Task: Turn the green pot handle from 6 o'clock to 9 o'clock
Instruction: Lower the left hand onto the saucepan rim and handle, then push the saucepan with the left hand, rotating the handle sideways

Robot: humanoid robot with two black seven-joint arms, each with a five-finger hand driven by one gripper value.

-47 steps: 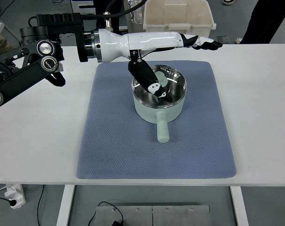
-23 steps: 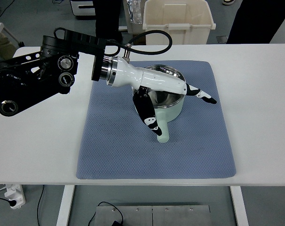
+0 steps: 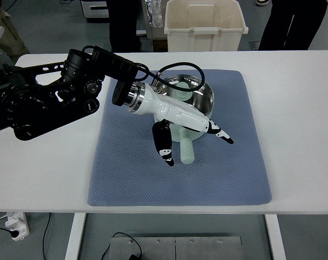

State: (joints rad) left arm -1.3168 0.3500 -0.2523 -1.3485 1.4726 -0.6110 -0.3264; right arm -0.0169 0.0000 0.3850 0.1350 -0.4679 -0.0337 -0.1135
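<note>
Lowered since the earlier frame, the left hand (image 3: 188, 142) straddles the handle (image 3: 188, 151), fingers spread, gripping nothing. On the mat (image 3: 126, 179), the pot (image 3: 199, 103) points to 6 o'clock; rotation remains.

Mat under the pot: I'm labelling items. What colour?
Blue-grey, finely textured mat, seen in the top view.

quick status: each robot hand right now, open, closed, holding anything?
Left robot hand: open, fingers spread over the green pot's handle, gripping nothing.
Right robot hand: not in view.
</note>
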